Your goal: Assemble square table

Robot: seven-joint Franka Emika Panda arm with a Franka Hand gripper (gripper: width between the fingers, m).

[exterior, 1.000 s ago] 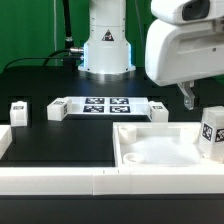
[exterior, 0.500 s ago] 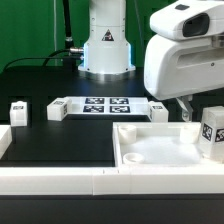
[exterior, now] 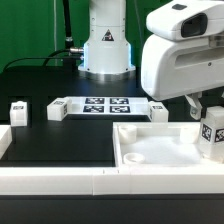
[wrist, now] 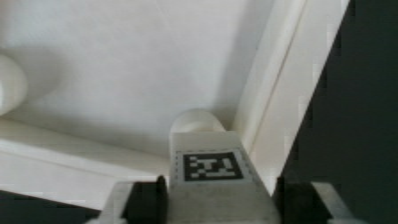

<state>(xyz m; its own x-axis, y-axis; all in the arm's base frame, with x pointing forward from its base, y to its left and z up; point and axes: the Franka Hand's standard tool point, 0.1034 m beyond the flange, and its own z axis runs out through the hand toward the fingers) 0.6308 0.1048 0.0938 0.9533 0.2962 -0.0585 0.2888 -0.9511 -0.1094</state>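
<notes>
The white square tabletop (exterior: 122, 150) lies at the exterior view's right, hollow side up with its raised rim showing. A white tagged leg (exterior: 211, 132) stands at its right side; in the wrist view this leg (wrist: 217, 150) sits inside the tabletop (wrist: 125, 80) against the rim. My gripper (exterior: 205, 110) hangs over that leg. The wrist view shows the gripper (wrist: 222, 205) with its dark pads (wrist: 155, 196) pressed against both sides of the leg. Three more legs stand on the black table: two at the left (exterior: 19, 112) (exterior: 56, 109) and one in the middle (exterior: 159, 110).
The marker board (exterior: 105, 105) lies flat behind the tabletop, between the legs. A low white border rail (exterior: 60, 178) runs along the front edge and up the left side. The arm's white base (exterior: 106, 50) stands at the back.
The gripper came down and shifted slightly left over the right-hand leg, and its fingers closed in from wide open onto the leg's sides.
</notes>
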